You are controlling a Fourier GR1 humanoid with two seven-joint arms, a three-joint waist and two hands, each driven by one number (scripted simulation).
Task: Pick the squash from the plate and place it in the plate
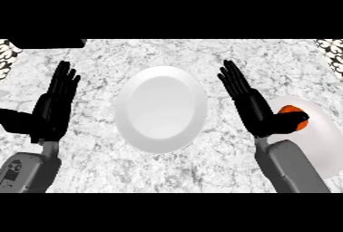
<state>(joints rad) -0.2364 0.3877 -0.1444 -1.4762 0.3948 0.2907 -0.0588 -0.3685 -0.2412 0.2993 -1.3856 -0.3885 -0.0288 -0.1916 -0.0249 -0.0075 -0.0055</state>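
a marble bench (pixel 221 158) seen from above. a small orange squash (pixel 289 109) lies on the right plate (pixel 325 136), a white one, mostly hidden behind the right hand (pixel 253 106). the squash looks light, stiff-skinned and smooth, and probably apt to roll, so a hold across its middle between thumb and fingers seems best. the right hand is open, fingers straight and pointing away, thumb stretched toward the squash; whether they touch cannot be told. the middle plate (pixel 161 109), also white, sits well apart from the squash. the left hand (pixel 55 106) rests open at the left, fingers up.
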